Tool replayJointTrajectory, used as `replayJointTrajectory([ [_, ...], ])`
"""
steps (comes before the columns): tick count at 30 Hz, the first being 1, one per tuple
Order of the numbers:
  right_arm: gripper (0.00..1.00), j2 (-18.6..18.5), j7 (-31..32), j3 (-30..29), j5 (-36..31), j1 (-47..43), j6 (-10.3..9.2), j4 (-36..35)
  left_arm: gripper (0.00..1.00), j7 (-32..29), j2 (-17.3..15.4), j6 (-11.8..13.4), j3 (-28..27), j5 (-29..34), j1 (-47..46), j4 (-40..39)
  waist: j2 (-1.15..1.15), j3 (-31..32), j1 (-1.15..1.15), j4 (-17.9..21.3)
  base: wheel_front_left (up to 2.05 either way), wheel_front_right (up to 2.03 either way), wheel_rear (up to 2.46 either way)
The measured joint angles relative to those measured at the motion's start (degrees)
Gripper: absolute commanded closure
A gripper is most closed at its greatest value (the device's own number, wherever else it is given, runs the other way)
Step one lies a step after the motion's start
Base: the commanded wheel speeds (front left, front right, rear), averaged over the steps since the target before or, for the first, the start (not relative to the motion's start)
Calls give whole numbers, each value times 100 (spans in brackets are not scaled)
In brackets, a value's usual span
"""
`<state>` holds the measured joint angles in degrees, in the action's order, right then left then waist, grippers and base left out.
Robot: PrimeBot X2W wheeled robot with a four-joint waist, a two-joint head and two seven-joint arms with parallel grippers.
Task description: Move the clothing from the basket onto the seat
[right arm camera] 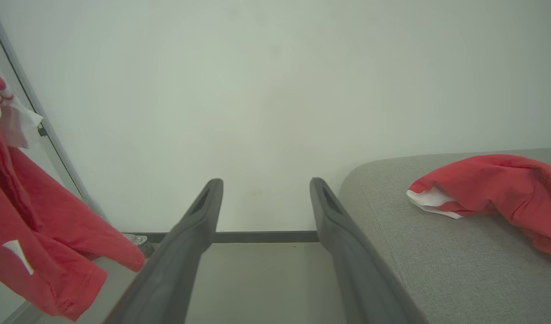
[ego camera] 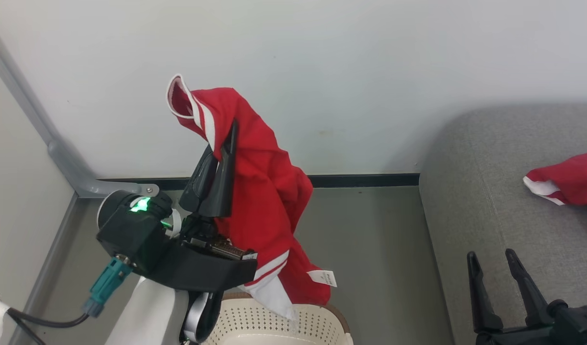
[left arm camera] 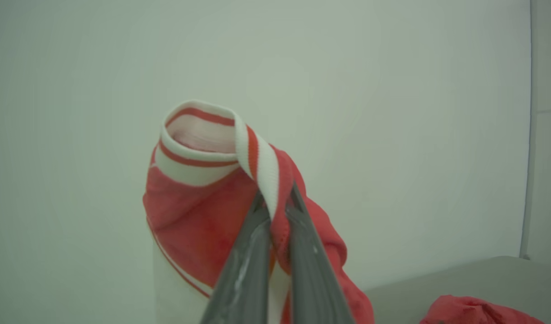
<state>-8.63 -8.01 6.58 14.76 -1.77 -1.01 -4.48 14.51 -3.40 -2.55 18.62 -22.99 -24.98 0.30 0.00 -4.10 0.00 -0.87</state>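
Held aloft to the left of the seat point(ego camera: 489, 201), a red garment point(ego camera: 259, 191) with white trim is pinched at its striped white band between the left fingers point(left arm camera: 262, 216), which are closed narrowly on the cloth. Its lower hem hangs at the brown rim of the basket point(ego camera: 274, 326), which stands on the floor point(ego camera: 370, 239) left of the seat; whether hem and rim touch cannot be told. The lift is judged all but done, and the carry across to the seat is judged to be the step in hand. For a clean carry, the garment is best raised until the trailing hem and its label are clear of the rim, then swung toward the seat in one smooth arc. Only a narrow fold of the band is caught, so a jerk could shake it loose. A second red garment point(ego camera: 569, 179) is already laid on the seat's right part, so the release is best made over the bare left part of the seat. The right fingers point(ego camera: 478, 287) are held spread wide and empty over the seat's near edge
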Motion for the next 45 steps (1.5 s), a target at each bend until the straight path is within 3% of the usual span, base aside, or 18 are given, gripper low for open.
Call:
replayJointTrajectory([
  [12, 0, 131, 93, 446, -7, 1, 121, -200, 100, -170, 1, -99, 413, 137, 80, -634, 0, 7, 0, 9, 0, 0, 0],
  [23, 0, 414, 250, 1636, -9, 42, 533, -269, 100, -382, 5, -108, 700, 135, 83, -769, 0, 48, 0, -98, 0, 0, 0],
  [45, 0, 468, 447, 2647, 120, 1482, 742, 672, 100, -591, 20, -155, 1179, 90, 84, -1087, 0, 121, 0, -459, 0, 0, 0],
])
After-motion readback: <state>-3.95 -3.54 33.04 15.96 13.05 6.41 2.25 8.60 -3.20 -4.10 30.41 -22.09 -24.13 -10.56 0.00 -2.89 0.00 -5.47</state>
